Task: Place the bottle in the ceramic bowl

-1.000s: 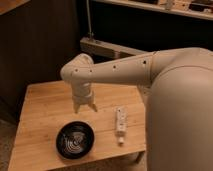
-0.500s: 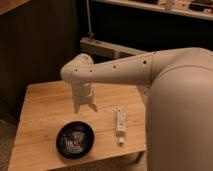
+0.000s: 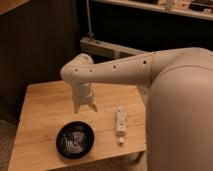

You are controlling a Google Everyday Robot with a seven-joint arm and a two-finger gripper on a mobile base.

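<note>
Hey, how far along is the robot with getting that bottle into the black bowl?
Done: nothing yet. The bottle lies on the wooden table, to the right of the ceramic bowl and apart from it. In hand: the gripper hovers open over the table, left of the bottle, holding nothing. Left: grasp the bottle, carry it over, set it in the bowl.

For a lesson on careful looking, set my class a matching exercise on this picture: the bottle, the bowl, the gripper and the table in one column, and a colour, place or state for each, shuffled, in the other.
1 bottle
2 ceramic bowl
3 gripper
4 table

A black, near the table's front edge
B open, empty, pointing down over the table behind the bowl
C white, lying flat on the wood, apart from the bowl
D pale wood, bearing both things

Pairs: 1-C, 2-A, 3-B, 4-D
</note>
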